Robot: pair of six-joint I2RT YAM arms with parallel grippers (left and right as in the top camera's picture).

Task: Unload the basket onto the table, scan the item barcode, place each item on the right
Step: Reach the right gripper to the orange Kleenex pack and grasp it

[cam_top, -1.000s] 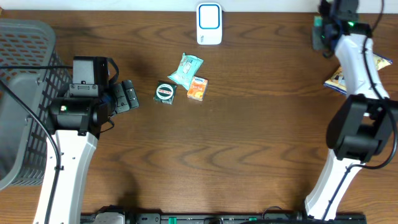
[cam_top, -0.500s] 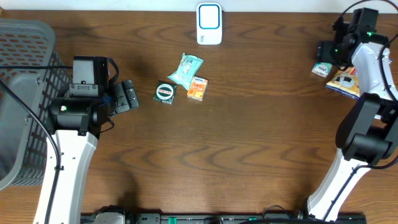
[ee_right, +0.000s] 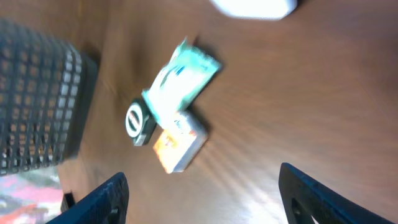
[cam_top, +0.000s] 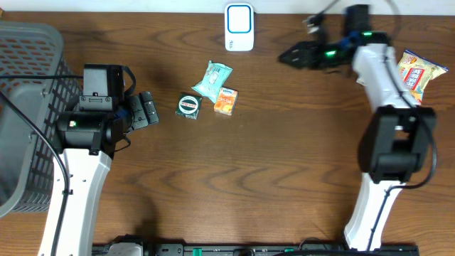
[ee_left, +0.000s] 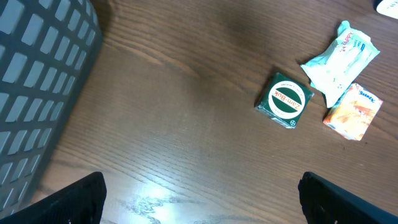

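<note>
- The left end effector (cam_top: 147,110) is shown released and empty, low over the table (cam_top: 284,178). A green tin (cam_top: 188,106) lies just to its right and is the item nearest to it.
- Just beside the tin, further right, an orange box (cam_top: 225,101) is seen. Behind both lies a teal pouch (cam_top: 212,80), whose long axis is slanted away toward the scanner (cam_top: 239,27).
- Which of the three items is meant for scanning cannot be told.
- The right end effector (cam_top: 290,55) is held released, with nothing between its fingers. It is farther off, and the items lie to its left and toward the robot.
- The left arm is judged nearer, though the right one is pointed at the cluster.
- The table is brown wood, and free space is seen around the items.
- A basket (cam_top: 28,85) is placed far left and a snack bag (cam_top: 416,70) far right.
</note>
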